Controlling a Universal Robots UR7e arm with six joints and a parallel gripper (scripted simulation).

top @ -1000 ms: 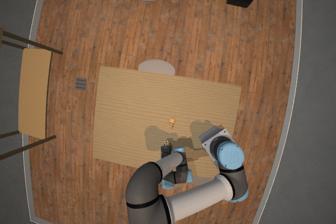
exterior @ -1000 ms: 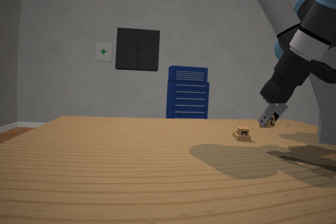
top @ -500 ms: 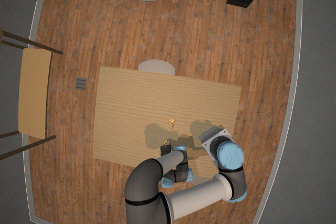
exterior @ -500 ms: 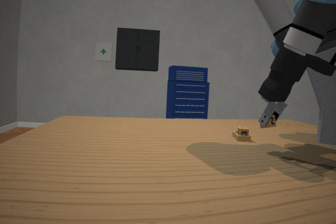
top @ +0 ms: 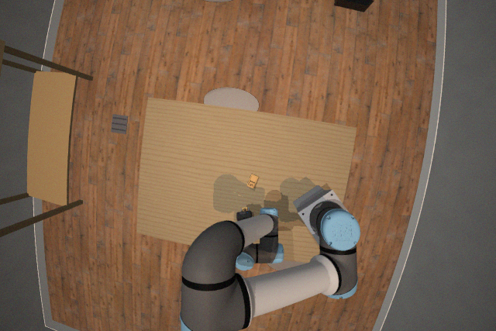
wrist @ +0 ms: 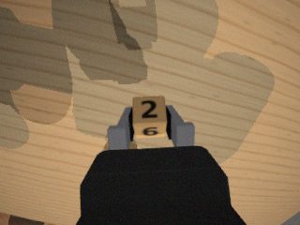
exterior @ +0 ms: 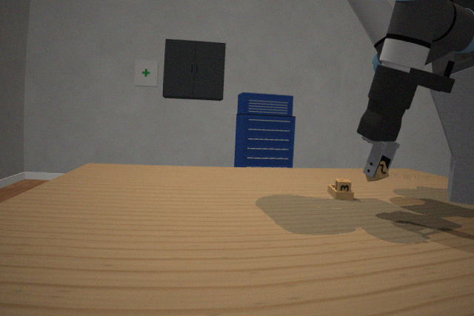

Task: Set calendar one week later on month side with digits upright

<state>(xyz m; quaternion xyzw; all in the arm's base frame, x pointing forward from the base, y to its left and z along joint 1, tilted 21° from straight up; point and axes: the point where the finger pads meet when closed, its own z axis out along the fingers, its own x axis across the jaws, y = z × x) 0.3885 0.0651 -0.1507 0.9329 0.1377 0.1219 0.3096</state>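
My gripper (top: 244,210) (exterior: 377,170) (wrist: 149,116) is shut on a wooden cube (exterior: 382,169) (wrist: 149,110), held tilted above the table. In the wrist view the cube shows an upright 2, with a 6 on the face below it. The small wooden tray (top: 254,181) (exterior: 341,195) lies flat on the table, away from the gripper. The other cube (exterior: 343,185) sits in the tray and shows a dark 3 turned on its side in the exterior view. Its other faces are too small to read.
The wooden table (top: 180,159) (exterior: 152,236) carries the tray. Arm shadows fall on it near the tray. The arm's base mount (top: 314,199) stands at the table's right side in the top view. A blue drawer cabinet (exterior: 264,136) stands beyond the table.
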